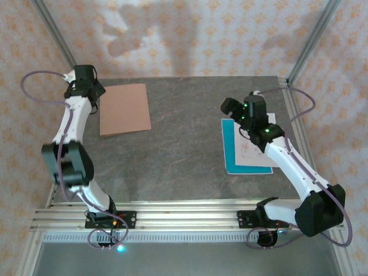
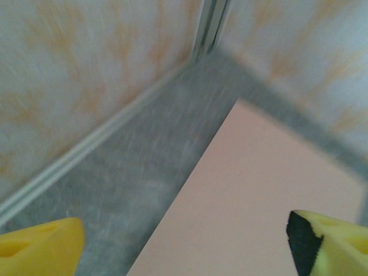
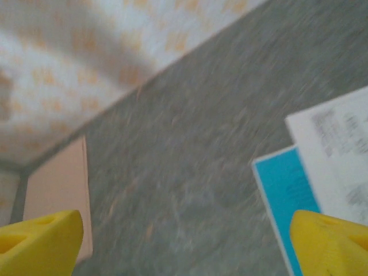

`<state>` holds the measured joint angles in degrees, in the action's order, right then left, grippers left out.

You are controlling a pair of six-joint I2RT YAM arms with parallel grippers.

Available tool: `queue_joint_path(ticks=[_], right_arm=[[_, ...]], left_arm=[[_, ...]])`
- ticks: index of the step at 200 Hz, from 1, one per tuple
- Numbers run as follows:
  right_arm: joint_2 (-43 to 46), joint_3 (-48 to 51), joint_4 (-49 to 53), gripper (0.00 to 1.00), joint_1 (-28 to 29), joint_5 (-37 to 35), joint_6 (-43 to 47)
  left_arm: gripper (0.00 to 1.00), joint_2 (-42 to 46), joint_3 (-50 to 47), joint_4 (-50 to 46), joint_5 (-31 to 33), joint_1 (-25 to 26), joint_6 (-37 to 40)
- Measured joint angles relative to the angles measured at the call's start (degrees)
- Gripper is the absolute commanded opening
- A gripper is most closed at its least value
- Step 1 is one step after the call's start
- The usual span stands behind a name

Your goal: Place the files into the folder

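At the near edge, ribbed aluminium rails [image 1: 184,215] carry both arm bases. Beyond them lies the table [image 1: 184,149], a matte grey surface with a faint stone-like mottling.

On the right side of the table, about midway back, lie the files. The teal-blue sheet [image 1: 231,150] is flat and smooth. The white sheet [image 1: 256,152] lies on top of it, shifted so that teal shows as a band along the left and near edges. In the right wrist view the white sheet [image 3: 339,149] bears blurred grey print, too soft to read, and the teal-blue sheet [image 3: 284,195] juts out from under it as a sharp rectangular corner.

The right gripper [image 1: 233,108] hangs over the far left corner of the files. Its yellow fingers [image 3: 40,241] stand wide apart with nothing between them, and bare table shows in the gap.

Farther back on the left lies the folder [image 1: 125,109], a thin, plain salmon card rectangle, flat on the table and slightly skewed. The left gripper [image 1: 95,92] hangs above the folder's far left corner. In the left wrist view its jaws are spread wide and grip nothing. One finger sits over grey table and the other, black-padded [image 2: 302,241], sits over the folder [image 2: 259,201], whose straight edge runs diagonally between them.

Behind the table stands a pale wallpaper backdrop [image 1: 201,34] with a small orange motif, framed by metal posts [image 1: 313,40].
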<state>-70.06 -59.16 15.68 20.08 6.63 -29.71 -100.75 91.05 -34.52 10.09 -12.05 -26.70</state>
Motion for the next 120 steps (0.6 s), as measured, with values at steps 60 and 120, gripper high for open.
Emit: queue_joint_path(ticks=[60, 120], right_arm=[[-1.1, -3.1, 4.8, 0.91, 3.3, 8.2, 2.3], [-1.2, -2.2, 5.6, 0.9, 3.3, 12.6, 2.5]], left_arm=[[0.87, -22.4, 11.2, -11.1, -9.9, -3.1, 3.3], [0.82, -29.1, 18.0, -12.5, -13.8, -3.1, 7.9]])
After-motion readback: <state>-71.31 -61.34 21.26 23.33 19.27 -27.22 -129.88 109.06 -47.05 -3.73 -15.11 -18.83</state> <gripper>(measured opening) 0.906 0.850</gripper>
